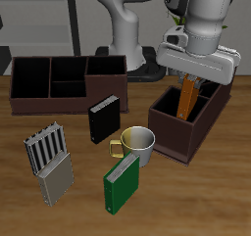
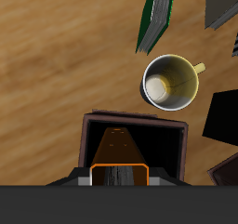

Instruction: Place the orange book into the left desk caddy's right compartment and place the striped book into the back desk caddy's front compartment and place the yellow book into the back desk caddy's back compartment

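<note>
item: orange book [image 1: 186, 100], upright, clamped at its top edge between the fingers of the gripper [image 1: 193, 79], its lower part already down inside the left desk caddy [image 1: 175, 132]; the wrist view shows the cover [image 2: 119, 150] dropping into the dark compartment directly below. step in hand: first placement, apparently near its end. next move calls for a little more descent until the book seats, then release and a straight lift clear of the caddy wall. pending: striped book [image 1: 45, 149] and yellow book [image 1: 56, 184], standing together at the left of the table, well apart from the back desk caddy [image 1: 29, 96]. also present: black book [image 1: 103, 119], mug [image 1: 139, 142], green book [image 1: 123, 181].
</note>
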Controlling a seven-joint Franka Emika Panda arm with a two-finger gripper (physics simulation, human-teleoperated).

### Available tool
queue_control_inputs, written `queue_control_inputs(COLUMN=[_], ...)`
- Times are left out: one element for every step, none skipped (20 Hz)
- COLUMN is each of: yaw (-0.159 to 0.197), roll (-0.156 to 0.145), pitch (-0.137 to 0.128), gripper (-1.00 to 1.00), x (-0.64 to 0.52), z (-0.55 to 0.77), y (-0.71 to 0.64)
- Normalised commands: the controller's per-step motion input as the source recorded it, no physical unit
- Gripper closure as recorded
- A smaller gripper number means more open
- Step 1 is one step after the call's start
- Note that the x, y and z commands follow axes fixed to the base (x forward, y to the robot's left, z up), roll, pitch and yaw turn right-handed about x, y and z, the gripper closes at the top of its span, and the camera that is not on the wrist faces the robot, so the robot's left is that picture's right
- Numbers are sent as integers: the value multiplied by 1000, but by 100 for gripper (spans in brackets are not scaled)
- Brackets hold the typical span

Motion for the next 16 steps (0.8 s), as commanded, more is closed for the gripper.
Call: queue_control_inputs(yaw=[-20,38,-87,11,93,-9,-3,40,37,24,9,25,-18,71,-117,-24], roll=[27,-47,57,7,5,16,-5,3,-5,-67,14,2,23,59,38,211], pitch=[42,16,152,9,-12,67,17,40,3,61,51,-7,47,-4,124,51], gripper=[100,100,100,100,100,100,100,100,100,100,100,100,100,100,-100,-100], x=[16,-34,95,-64,40,19,62,247,124,116,63,-21,38,-40,63,-70], z=[-160,-506,-507,-263,-342,-270,-249,-552,-291,-329,-302,-224,-248,-214,-402,-191], y=[72,177,141,145,134,44,-4,-63,-96,-123,-27,-40,-15,89,-68,119])
